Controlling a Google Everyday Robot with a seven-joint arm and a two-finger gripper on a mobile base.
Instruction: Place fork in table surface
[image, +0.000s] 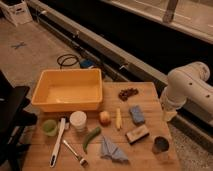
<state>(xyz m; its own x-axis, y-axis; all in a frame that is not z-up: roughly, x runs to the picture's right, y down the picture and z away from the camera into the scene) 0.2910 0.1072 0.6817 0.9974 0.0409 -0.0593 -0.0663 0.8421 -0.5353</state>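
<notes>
In the camera view, the fork is lying flat on the table, in front of the yellow tub and close to the table's near edge. Its long axis is running diagonally: the slim handle is pointing back toward the tub and the pronged head is pointing toward the near edge and slightly right.

A longer white utensil is lying just left of the fork, and a curved green pepper is lying just right of it. A crumpled blue cloth is sitting further right. A white cup and a green cup are standing between the fork and the tub.

Bare wood is showing right of the cloth, up to a dark can. The white arm is hanging off the table's right side, well right of the tub. The gripper is in view at the table's right edge, its fingers released.
</notes>
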